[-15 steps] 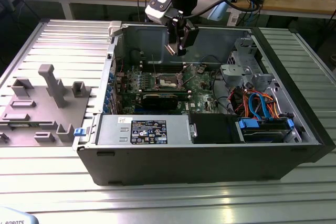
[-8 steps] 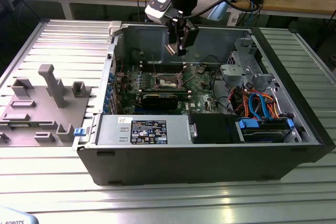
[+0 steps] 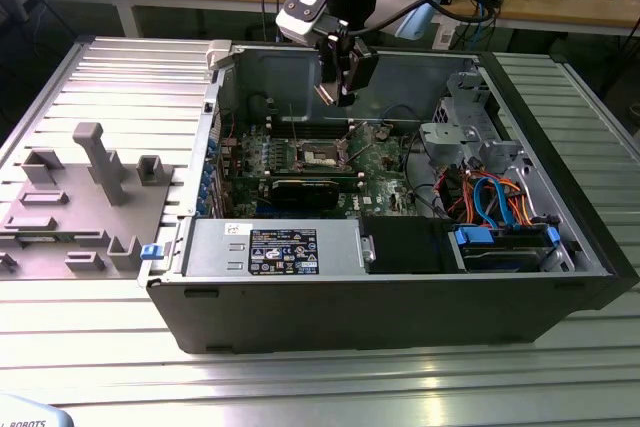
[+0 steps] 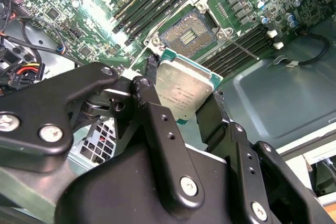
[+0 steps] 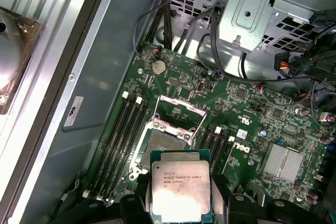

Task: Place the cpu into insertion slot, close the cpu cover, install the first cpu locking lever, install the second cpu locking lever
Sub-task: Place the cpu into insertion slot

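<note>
Placement of the small, flat, square cpu [image 5: 180,184] with silver-grey metal top appears to be the step in hand: it is clamped by opposite edges between the black jaws, closed only to its width, and is held over the green motherboard [image 5: 247,114], near but not yet in the square, dark-centred insertion slot [image 5: 161,146]. The thin silver cpu cover [image 5: 181,102] is seen raised off the socket. Seating is judged to call for the chip being kept level and squared with the slot's rim.
</note>
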